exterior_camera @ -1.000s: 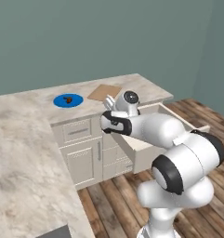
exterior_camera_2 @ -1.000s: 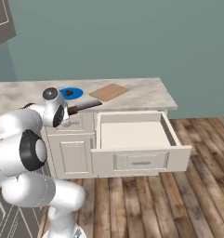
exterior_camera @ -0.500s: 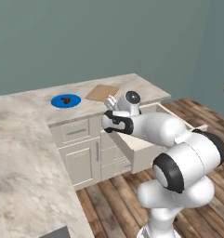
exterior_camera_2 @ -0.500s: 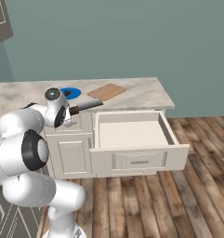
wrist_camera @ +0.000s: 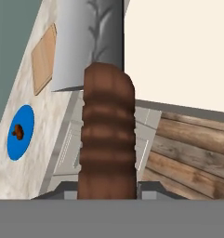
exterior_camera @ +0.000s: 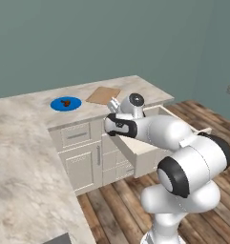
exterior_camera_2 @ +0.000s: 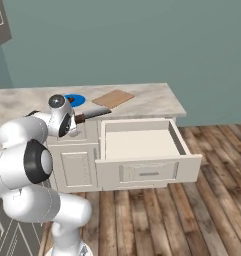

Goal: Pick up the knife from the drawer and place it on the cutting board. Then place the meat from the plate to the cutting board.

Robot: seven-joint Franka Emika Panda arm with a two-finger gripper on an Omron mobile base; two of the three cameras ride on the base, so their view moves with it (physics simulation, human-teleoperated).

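Note:
My gripper (exterior_camera_2: 78, 120) is shut on the dark brown handle of the knife (exterior_camera_2: 92, 115). It holds the knife above the open drawer's (exterior_camera_2: 142, 145) left edge, at counter height, with the pale blade pointing toward the counter. In the hand view the knife (wrist_camera: 106, 135) rises from between the fingertips, its blade lying over the counter edge. The light-brown cutting board (exterior_camera_2: 113, 98) lies on the counter just beyond the blade, with nothing on it. To its left sits the blue plate (exterior_camera_2: 76, 99) with the small reddish-brown meat (wrist_camera: 19, 132) on it. From the left base view, the gripper (exterior_camera: 114, 107) is in front of the cutting board (exterior_camera: 103, 95).
The drawer (exterior_camera: 157, 131) stands pulled far out over the wooden floor, its pale inside bare. Smaller drawers and cabinet doors with grey handles (exterior_camera: 78, 136) sit under the counter. A marble counter (exterior_camera: 26, 162) runs along the left.

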